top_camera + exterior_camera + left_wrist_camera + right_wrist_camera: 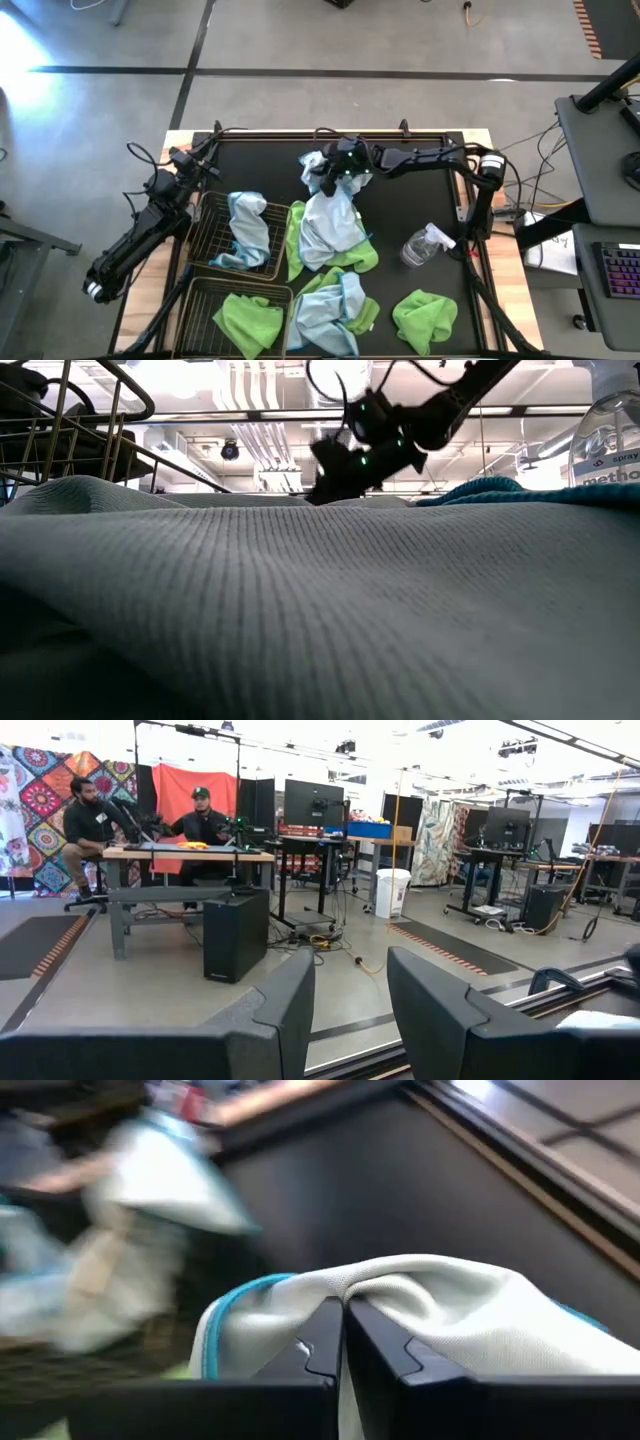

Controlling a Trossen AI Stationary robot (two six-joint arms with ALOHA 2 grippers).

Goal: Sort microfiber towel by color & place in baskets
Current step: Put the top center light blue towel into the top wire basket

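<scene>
roughly midway: the right gripper [333,181] clenches a pale blue towel [330,222] at frame centre; the left-side baskets [205,240] hold one blue and one green, with several cloths loose lower right.

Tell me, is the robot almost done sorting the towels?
Not yet. One pale blue towel lies in the far basket and a green towel in the near basket. The right gripper has its fingers pinched on another blue towel. A mixed pile and a lone green towel remain on the table.
</scene>
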